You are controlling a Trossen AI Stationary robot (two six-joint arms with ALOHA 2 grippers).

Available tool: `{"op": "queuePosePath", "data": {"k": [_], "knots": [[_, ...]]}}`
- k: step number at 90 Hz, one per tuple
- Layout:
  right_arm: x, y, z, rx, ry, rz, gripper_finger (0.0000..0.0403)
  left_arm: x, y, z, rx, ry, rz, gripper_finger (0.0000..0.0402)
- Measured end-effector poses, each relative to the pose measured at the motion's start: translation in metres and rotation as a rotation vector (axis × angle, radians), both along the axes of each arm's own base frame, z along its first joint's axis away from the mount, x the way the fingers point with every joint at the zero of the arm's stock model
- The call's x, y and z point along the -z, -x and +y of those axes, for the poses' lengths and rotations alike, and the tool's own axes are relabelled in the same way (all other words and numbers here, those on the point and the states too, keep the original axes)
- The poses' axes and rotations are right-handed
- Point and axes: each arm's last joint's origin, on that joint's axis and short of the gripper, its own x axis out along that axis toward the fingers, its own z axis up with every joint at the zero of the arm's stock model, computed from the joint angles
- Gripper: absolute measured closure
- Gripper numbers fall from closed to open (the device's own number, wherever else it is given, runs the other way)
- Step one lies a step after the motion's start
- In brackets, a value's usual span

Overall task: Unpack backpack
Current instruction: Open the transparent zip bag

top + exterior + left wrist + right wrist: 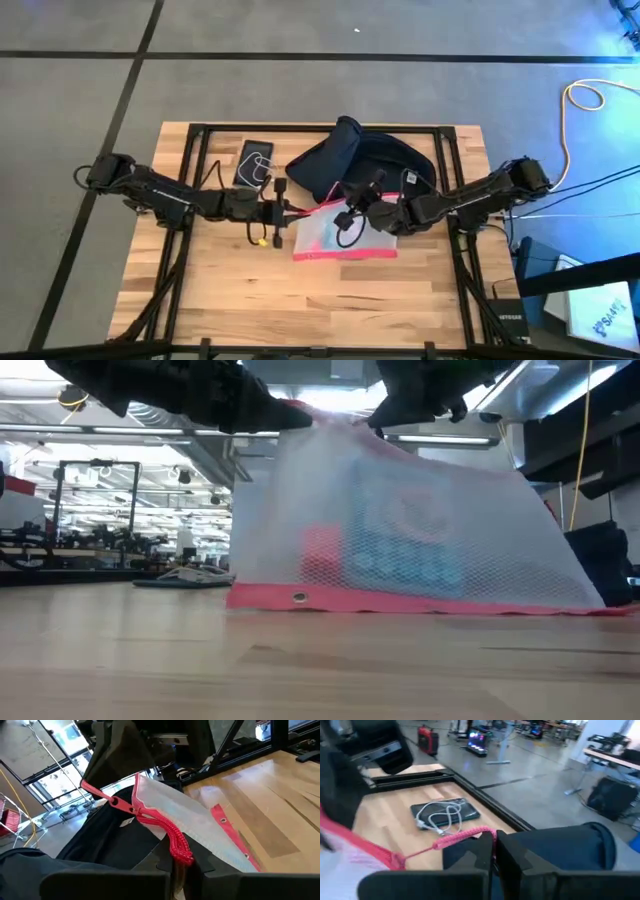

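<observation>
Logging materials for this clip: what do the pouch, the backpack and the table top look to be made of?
The pouch: translucent mesh, probably plastic or nylon, with red fabric edging; its netted weave shows in the low view. The backpack: dark navy soft cloth, matte, slumped in folds. The table top: pale wood planks with visible grain and joints, likely butcher block, on a dark metal frame.

Two dark, cable-draped jointed arms

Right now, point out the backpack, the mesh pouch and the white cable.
backpack [385,158], high view, dark top fabric.
mesh pouch [420,540], low view, middle of mesh side.
white cable [439,815], right wrist view, coiled loop.
</observation>
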Motion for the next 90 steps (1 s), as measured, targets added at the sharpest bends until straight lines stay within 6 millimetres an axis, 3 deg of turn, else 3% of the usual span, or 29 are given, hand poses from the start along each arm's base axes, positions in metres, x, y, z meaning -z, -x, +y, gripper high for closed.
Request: {"op": "queuePosePath", "data": {"k": [47,90], "knots": [[0.001,0.003,-0.002,0.109,-0.046,-0.067,0.0403,0.002,0.000,0.000,-0.002,0.012,0.022,0.0401],[-0.006,0.024,0.032,0.074,-0.056,-0.092,0.0403,0.003,0.001,0.000,0.001,0.016,0.025,0.0401]]}}
